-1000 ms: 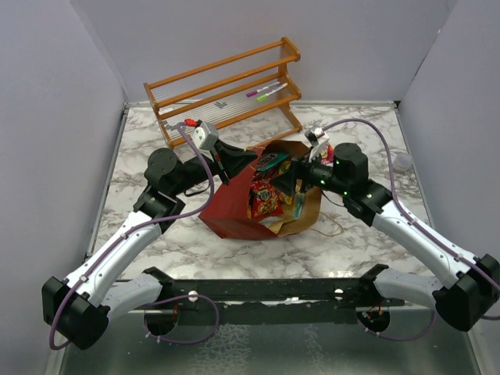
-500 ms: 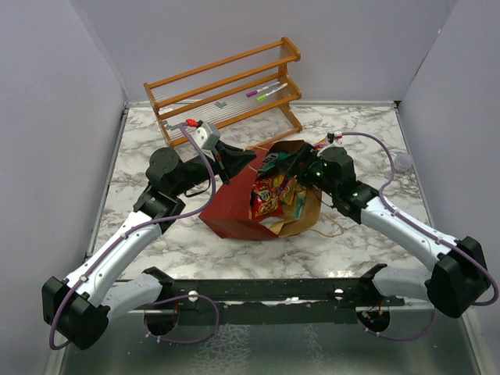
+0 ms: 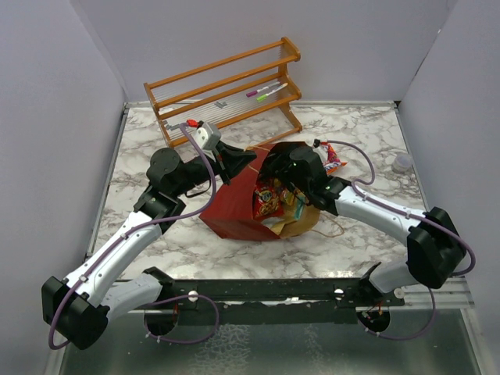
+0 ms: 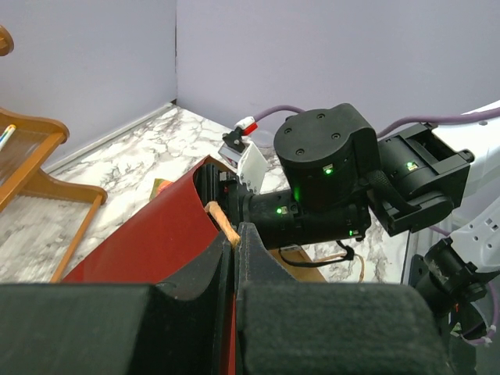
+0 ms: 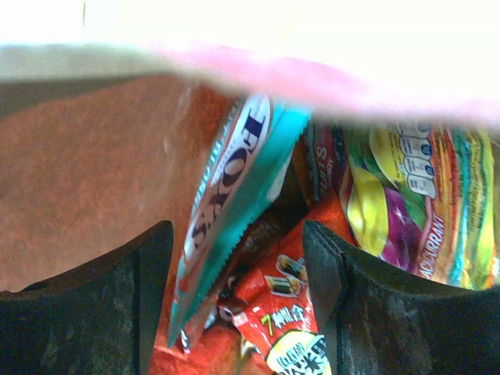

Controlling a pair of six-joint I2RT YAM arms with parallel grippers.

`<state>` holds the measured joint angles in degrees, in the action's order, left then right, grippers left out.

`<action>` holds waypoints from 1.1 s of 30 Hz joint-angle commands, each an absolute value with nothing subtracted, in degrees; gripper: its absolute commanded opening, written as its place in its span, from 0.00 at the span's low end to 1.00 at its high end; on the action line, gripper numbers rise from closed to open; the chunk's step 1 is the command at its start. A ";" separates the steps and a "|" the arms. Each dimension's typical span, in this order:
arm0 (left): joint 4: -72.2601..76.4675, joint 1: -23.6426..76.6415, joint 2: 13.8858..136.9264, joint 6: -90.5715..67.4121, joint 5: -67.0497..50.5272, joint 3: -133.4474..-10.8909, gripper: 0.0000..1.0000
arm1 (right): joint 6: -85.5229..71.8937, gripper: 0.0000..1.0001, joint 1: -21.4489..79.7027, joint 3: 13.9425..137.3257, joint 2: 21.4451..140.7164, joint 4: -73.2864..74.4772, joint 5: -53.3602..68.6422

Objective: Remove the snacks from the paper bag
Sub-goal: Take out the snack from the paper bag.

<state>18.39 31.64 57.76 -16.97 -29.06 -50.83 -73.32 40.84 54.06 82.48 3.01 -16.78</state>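
Red paper bag (image 3: pixel 230 211), pinched by the left fingers (image 4: pixel 191 277), may tear if the open right fingers (image 5: pixel 78 301) snag several snacks (image 5: pixel 234 187).

R gripper (image 5: pixel 238 266) hid inside paper bag (image 3: pixel 233 209)

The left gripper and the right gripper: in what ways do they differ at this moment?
The left gripper is shut, pinching the handle of the paper bag; the right gripper is open. The left gripper sits at the bag's edge; the right gripper is inside the bag's mouth, with a teal packet between its fingers. Both have black fingers and work on the same bag.
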 commanded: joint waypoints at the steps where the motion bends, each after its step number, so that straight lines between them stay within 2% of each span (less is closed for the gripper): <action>1: 19.08 32.07 56.61 -16.08 -27.84 -51.14 0.00 | -79.27 0.63 41.55 57.21 85.26 5.43 -25.19; 9: 18.81 32.17 56.61 -15.78 -27.61 -51.23 0.00 | -78.48 0.56 41.66 57.61 86.84 4.08 -27.28; 10: 18.78 32.17 56.53 -15.76 -27.60 -51.25 0.00 | -78.51 0.54 41.66 57.53 87.01 3.78 -27.33; 11: 18.73 32.17 56.52 -15.67 -27.62 -51.29 0.00 | -78.55 0.44 41.66 57.39 87.10 3.32 -27.33; 13: 18.68 32.17 56.52 -15.65 -27.48 -51.25 0.00 | -77.66 0.34 41.66 56.79 87.24 1.28 -26.53; 21: 17.94 32.21 56.25 -15.29 -26.01 -51.39 0.00 | -75.10 0.21 41.66 55.33 86.31 -2.34 -22.23; 26: 16.82 32.23 56.22 -14.74 -24.37 -51.68 0.00 | -72.21 0.07 41.66 53.81 83.65 -4.21 -22.60; 30: 16.43 32.28 56.21 -14.53 -23.60 -51.75 0.00 | -70.30 0.01 41.66 52.75 80.59 -4.58 -22.56; 33: 16.18 32.20 56.38 -14.41 -23.18 -51.85 0.00 | -68.04 0.01 41.66 52.06 77.60 -5.00 -22.06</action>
